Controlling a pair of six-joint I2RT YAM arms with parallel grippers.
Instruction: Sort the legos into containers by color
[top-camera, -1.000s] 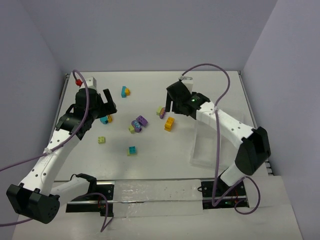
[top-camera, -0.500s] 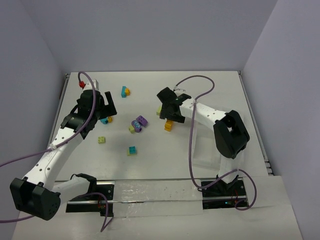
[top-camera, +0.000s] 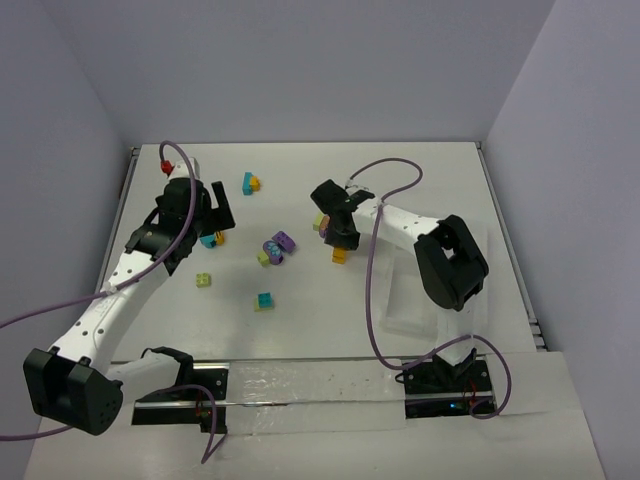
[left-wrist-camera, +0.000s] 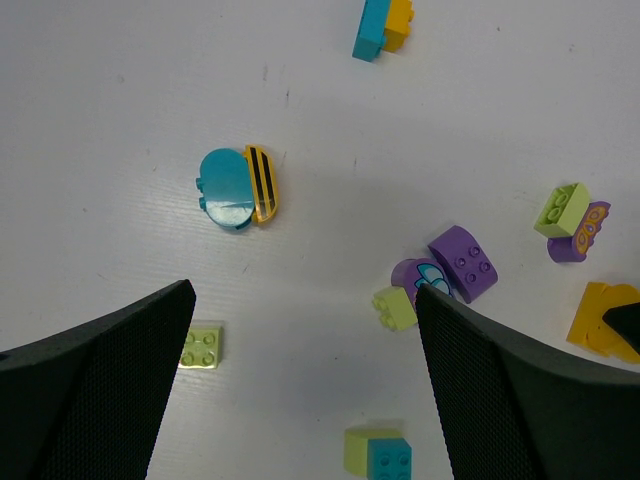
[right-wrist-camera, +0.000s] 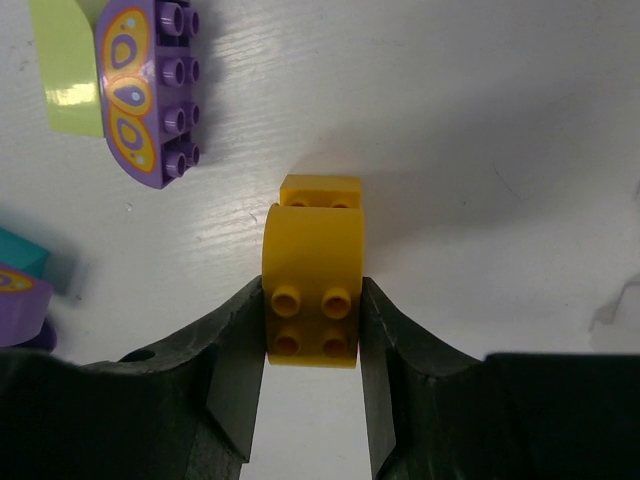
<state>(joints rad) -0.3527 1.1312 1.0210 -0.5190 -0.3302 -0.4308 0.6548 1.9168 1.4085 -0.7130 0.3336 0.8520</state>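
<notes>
The yellow brick (right-wrist-camera: 310, 290) sits on the white table (top-camera: 440, 180), studs facing my right wrist camera. My right gripper (right-wrist-camera: 312, 310) pinches it: one black finger is pressed against each side of the brick. A smaller yellow piece joins it at its twelve o'clock end.

In that view, a purple brick with an orange butterfly print (right-wrist-camera: 145, 95) lies at about ten o'clock from it, apart from it, with a lime green piece against its far side.

From above, the yellow brick (top-camera: 339, 256) is right of the table's middle. The translucent tray (top-camera: 405, 318) lies at about four o'clock from it, partly under my right arm.

My left gripper (left-wrist-camera: 302, 295) hangs spread wide over the table's left half, gripping nothing. Below it, a teal brick joined to a striped yellow one (left-wrist-camera: 238, 187) lies at eleven o'clock, a lime green brick (left-wrist-camera: 203, 346) at eight o'clock beside the left finger, and a purple cluster (left-wrist-camera: 450, 270) at three o'clock.
</notes>
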